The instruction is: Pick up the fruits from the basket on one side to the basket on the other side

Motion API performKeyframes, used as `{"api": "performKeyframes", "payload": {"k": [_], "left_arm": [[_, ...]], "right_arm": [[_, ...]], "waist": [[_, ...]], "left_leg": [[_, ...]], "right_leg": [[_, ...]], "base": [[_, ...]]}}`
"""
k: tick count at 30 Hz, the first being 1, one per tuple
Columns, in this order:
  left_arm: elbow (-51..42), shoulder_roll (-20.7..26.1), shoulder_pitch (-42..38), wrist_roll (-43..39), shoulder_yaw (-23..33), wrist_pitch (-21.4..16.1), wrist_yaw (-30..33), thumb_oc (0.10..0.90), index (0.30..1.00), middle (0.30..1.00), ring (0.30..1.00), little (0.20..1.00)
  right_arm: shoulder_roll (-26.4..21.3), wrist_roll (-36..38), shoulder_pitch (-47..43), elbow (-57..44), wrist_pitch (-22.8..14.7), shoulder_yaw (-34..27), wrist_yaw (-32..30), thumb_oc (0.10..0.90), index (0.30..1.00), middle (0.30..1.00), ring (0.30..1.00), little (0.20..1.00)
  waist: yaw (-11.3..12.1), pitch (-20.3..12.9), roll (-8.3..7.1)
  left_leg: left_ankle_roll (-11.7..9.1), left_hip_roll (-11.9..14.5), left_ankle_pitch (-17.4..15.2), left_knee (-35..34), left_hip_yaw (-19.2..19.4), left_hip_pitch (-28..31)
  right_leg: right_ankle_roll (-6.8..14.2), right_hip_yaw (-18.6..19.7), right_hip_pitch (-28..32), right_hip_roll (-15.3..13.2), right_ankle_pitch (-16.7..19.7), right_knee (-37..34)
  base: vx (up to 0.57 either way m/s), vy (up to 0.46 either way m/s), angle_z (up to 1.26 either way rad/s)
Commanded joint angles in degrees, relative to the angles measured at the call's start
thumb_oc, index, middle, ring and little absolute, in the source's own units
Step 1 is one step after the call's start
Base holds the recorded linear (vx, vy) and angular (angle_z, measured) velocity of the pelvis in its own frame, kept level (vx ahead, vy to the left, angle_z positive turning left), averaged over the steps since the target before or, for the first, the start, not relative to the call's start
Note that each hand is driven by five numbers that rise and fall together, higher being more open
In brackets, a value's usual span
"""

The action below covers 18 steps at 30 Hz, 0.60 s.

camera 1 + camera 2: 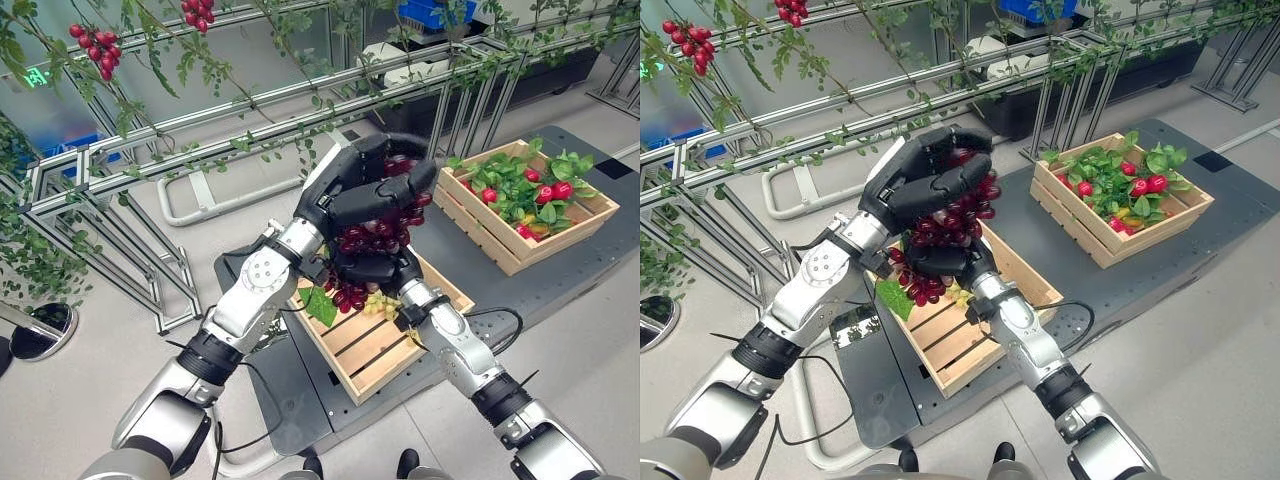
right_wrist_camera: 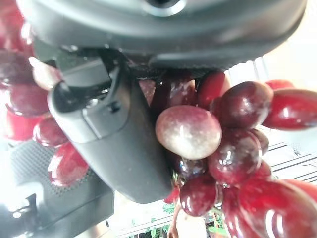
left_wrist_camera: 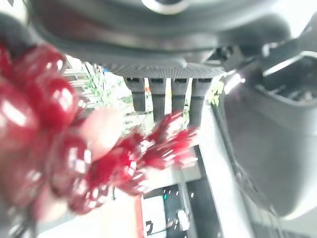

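Left eye view showed both hands cupping the grapes [image 1: 378,235] above the near crate [image 1: 372,352]: left hand [image 1: 365,190] curled over them, right hand [image 1: 375,268] gripping from beneath. They looked soft, loosely bunched and bruisable, best supported underneath. The far crate [image 1: 512,250] sat to the right.

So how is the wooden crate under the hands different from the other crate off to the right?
The near crate shows mostly bare slats, with a green leaf and pale grapes hanging above its upper end; the far crate is heaped with leaves and red fruit. The near crate sits under the grape bunch held by both hands; nothing hangs over the far crate. Both are slatted pale wood.
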Motion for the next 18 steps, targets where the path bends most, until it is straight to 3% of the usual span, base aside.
{"api": "performKeyframes", "payload": {"k": [1, 11, 18], "left_arm": [[4.53, -1.71, -2.49, -0.66, 3.86, -5.53, 2.31, 0.8, 0.9, 0.9, 0.9, 0.9], [7.37, -0.53, 2.78, 0.87, 9.81, -10.33, 8.66, 0.8, 0.9, 0.9, 0.9, 0.9], [8.09, -0.34, 6.32, 2.17, 12.2, -11.08, 9.01, 0.8, 0.9, 0.9, 0.9, 0.9]], "right_arm": [[4.88, 1.2, -1.46, -4.74, -10.1, -6.31, 0.31, 0.4, 0.3, 0.3, 0.3, 0.3], [2.44, 1.61, 4.6, -3.02, -11.36, -11.35, 1.08, 0.4, 0.3, 0.3, 0.3, 0.3], [0.75, 2.36, 8.19, -1.89, -12.34, -15.34, 1.85, 0.4, 0.3, 0.3, 0.3, 0.3]], "waist": [[0.19, -8.98, -1.93], [-0.58, -8.78, -2.17], [-1.01, -8.36, -2.28]], "left_leg": [[0.36, -2.18, -6.04, 0.05, -0.33, -0.44], [0.32, -1.82, -6.15, 0.05, 0.36, -0.07], [0.4, -1.76, -6.32, 0.05, 0.86, 0.3]], "right_leg": [[-0.18, 1.35, 2.56, -1.38, -5.88, 0.09], [-0.22, 1.83, 2.51, -1.19, -5.92, 0.09], [-0.06, 2.16, 2.6, -1.15, -5.84, 0.09]], "base": [[0.0, 0.0, 0.0], [0.0, 0.0, 0.0], [0.0, -0.002, -0.01]]}}
